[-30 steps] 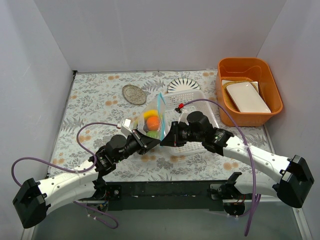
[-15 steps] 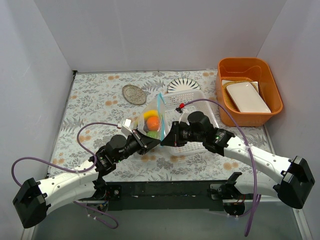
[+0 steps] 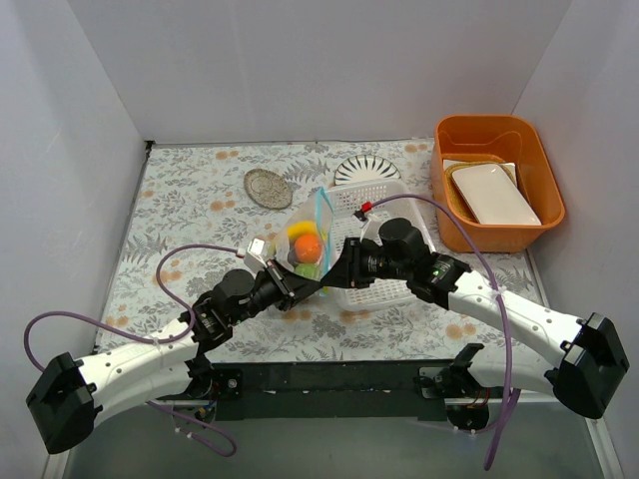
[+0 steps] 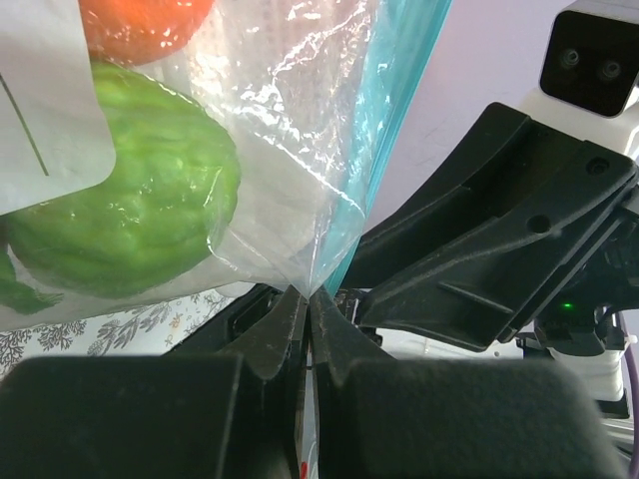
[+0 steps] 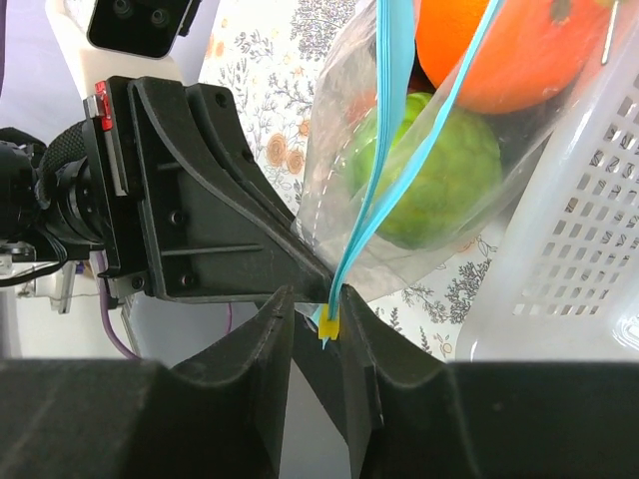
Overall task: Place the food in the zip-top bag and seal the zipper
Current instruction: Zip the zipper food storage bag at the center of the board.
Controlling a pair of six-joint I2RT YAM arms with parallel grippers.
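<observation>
The clear zip-top bag point(image 3: 305, 239) hangs between my two grippers, just left of the basket. It holds the banana point(image 3: 300, 229), the orange point(image 3: 308, 246) and a green ball point(image 3: 305, 267); the other food is hidden. My left gripper point(image 3: 303, 287) is shut on the bag's bottom corner point(image 4: 300, 269), under the green ball point(image 4: 120, 190). My right gripper point(image 3: 334, 277) has its jaws slightly apart around the lower end of the blue-green zipper point(image 5: 384, 120). The strip and its yellow end tab point(image 5: 327, 325) lie against one finger, with a gap to the other.
A white perforated basket point(image 3: 389, 244) stands right behind the bag, under my right arm. An orange bin point(image 3: 496, 135) with a white dish point(image 3: 494, 193) sits at the back right. A striped round dish point(image 3: 365, 170) and a small metal dish point(image 3: 268, 188) lie farther back.
Both grippers and the bag have hardly moved. The left gripper's hold on the corner is unchanged.
</observation>
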